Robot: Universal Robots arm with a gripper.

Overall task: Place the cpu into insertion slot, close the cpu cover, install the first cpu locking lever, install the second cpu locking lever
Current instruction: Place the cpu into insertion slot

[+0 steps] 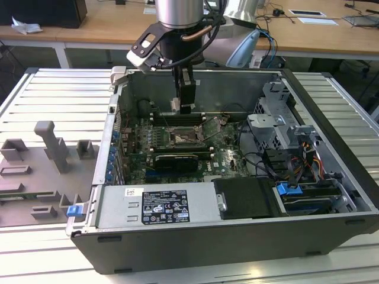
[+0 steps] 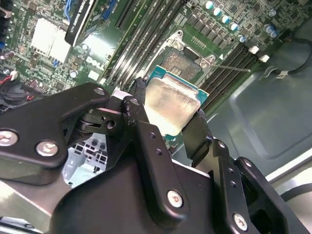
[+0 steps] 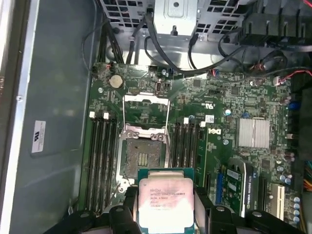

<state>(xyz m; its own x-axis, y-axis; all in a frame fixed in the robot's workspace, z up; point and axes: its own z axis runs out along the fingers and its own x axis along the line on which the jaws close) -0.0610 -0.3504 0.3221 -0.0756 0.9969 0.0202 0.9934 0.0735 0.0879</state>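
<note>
So far nothing of the task is finished, judging by how things lie. The gripper [image 1: 185, 105] hangs inside the open case [image 1: 195, 251], above the slot [image 1: 182, 137]. Its fingers [image 2: 141, 105] pinch the cpu [image 2: 170, 105] by two opposite edges, metal top toward the wrist cameras. In the first wrist view the cpu [image 3: 165, 202] is held flat, apart from the slot [image 3: 141, 156] and just to one side of it rather than squarely over it. How high above the slot it hangs I cannot tell.

The slot's dark centre is bare, with no chip in it. The cover [image 3: 146, 99] is swung back on its hinge, on the far side of the slot from the cpu, so the way in is open. A thin lever [image 2: 230, 68] sticks out loose beside the slot. The other I cannot make out for sure.

I judge the first step under way: chip in hand near the slot, not seated. Closing the cover and both levers remain.
</note>
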